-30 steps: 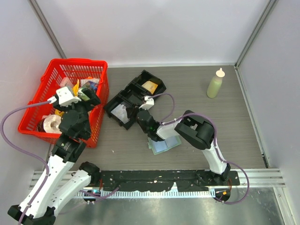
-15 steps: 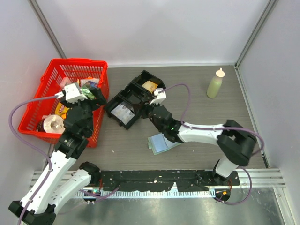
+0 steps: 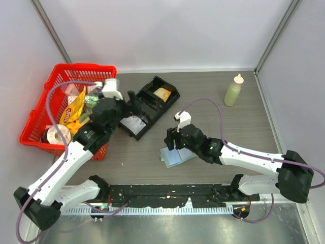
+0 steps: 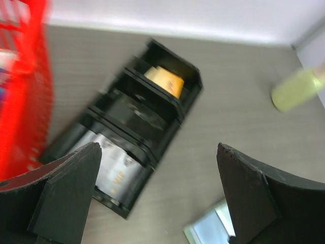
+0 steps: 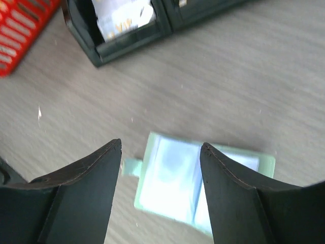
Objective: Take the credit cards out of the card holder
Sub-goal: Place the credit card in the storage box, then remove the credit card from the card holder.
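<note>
By the front edge of the desk (image 3: 213, 91), the card holder (image 3: 176, 156) lay directly beneath the right end effector (image 5: 161, 146), its jaws spread apart.

Grey wood-grain tabletop (image 3: 203, 96) enclosed by plain white walls (image 3: 167, 30) with metal corner posts (image 3: 274, 36)

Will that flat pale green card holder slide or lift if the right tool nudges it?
Lying flat on the smooth grey tabletop, the pale green card holder probably slides rather than tips. Its thin edge likely gives little to pinch. The glossy pale blue cards inside may slip.
</note>
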